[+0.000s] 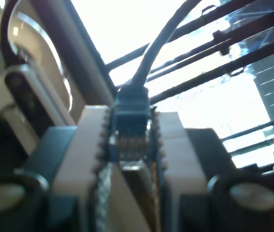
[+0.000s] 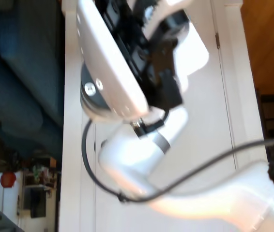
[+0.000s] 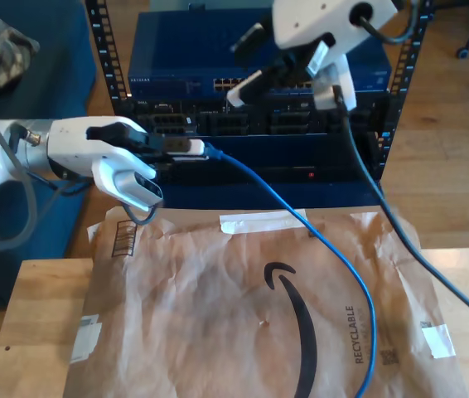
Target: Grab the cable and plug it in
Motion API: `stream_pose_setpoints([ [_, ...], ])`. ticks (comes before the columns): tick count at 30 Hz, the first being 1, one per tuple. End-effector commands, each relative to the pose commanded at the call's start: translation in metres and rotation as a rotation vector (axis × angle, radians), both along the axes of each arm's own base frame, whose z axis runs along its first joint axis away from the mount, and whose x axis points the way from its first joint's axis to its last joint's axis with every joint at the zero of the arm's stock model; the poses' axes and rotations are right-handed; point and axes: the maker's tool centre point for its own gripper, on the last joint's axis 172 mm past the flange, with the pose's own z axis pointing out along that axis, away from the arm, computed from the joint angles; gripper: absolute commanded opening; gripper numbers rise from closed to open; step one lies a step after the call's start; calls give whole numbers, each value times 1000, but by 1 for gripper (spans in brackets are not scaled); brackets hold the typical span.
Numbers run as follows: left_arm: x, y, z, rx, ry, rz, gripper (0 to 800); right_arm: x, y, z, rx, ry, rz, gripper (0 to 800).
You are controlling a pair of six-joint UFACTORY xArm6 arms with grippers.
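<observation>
brown paper (image 3: 218, 323) under cable (image 3: 334, 257) | my first gripper (image 1: 131, 145) clenches plug (image 1: 129, 121) | my second gripper: jaw state unreadable

First wrist view: background blown out to white, rack bars silhouetted, near pincer pads soft. Second wrist view: blurred throughout, glare on the white arm shell (image 2: 127, 159), dark patches underexposed. Exterior view: evenly daylit and sharp, soft shadows cast on the brown paper (image 3: 218, 315), mild sheen on wood.
</observation>
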Motion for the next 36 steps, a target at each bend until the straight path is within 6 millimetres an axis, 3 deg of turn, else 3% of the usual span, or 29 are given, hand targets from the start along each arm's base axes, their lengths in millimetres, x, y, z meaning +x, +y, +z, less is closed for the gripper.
stream_pose_setpoints([
  [4,8,18,12,-121,32,26,5,-8,2,0,-9,-97,-16,796],
  [6,11,22,16,-165,40,29,5,-7,-3,-15,-30,-149,-49,794],
  [10,11,24,13,-187,54,17,5,-22,12,-37,-58,-212,-18,792],
  [12,10,24,13,-187,54,15,5,-19,6,-48,-85,-240,-40,793],
  [14,8,24,15,-191,54,9,5,-23,20,-52,-102,-280,-15,792],
  [17,6,24,15,-195,54,4,5,-18,21,-63,-142,-329,-16,752],
  [20,6,24,17,-195,50,0,5,-18,33,-66,-142,-342,-6,726],
  [28,2,24,19,-201,48,-9,5,-4,30,-58,-134,-378,-51,605],
  [36,2,24,20,-202,46,-11,5,-9,38,-55,-122,-376,-43,524],
])
